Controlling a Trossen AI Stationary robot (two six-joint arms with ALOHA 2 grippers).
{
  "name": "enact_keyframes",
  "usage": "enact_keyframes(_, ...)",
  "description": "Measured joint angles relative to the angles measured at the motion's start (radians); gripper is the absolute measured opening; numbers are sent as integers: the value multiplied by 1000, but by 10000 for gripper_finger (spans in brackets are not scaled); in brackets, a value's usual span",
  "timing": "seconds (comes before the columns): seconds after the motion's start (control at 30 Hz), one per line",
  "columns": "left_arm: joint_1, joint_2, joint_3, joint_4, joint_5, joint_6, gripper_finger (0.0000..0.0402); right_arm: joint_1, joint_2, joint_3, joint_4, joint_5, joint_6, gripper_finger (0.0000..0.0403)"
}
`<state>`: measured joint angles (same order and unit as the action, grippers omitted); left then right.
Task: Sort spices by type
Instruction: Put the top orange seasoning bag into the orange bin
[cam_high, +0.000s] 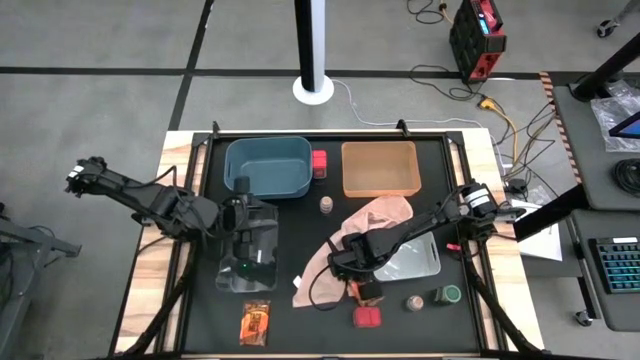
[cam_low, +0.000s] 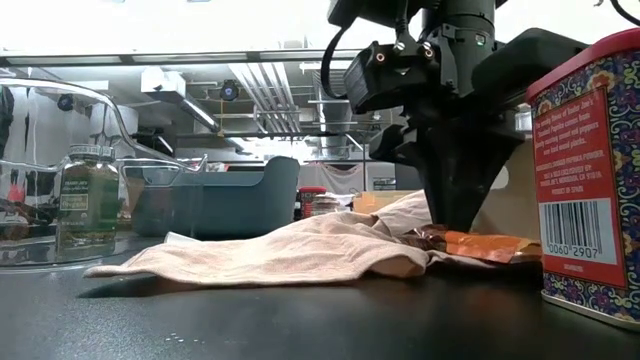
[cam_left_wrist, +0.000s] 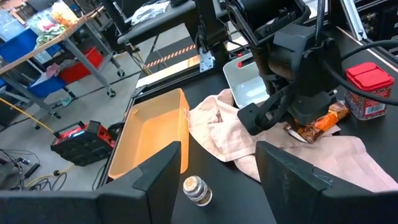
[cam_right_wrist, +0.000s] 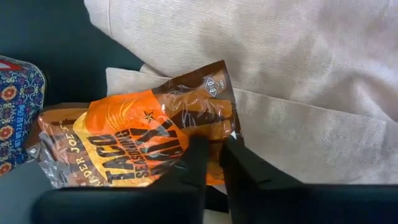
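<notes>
I see right gripper (cam_right_wrist: 211, 163) pinching orange packet (cam_right_wrist: 134, 140) on pink cloth (cam_right_wrist: 298, 74). Left gripper (cam_left_wrist: 214, 177) open, over clear bin (cam_high: 248, 262).

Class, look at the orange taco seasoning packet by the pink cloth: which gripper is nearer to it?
Right. The right gripper is pinching the taco packet; the left gripper is over the clear bin, well away.

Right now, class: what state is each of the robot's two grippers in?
Left gripper: open, holding nothing, over the clear bin.
Right gripper: shut on the taco seasoning packet beside the pink cloth.
</notes>
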<state>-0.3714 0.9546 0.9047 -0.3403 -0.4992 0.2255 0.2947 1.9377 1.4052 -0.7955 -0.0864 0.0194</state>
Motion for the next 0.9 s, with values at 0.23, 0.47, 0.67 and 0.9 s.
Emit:
enact_keyframes(0.23,0,9,0,0,0,-3,191,0,-12,-2,2,8,-20,11)
enact_keyframes(0.47,0,9,0,2,0,-4,191,-1,-112,-5,-3,72,9,9)
enact_keyframes(0.67,0,10,0,3,-10,-7,191,-1,-224,-5,5,172,65,9)
enact_keyframes(0.9,0,46,0,4,-13,-2,191,-1,-436,-134,331,276,75,9)
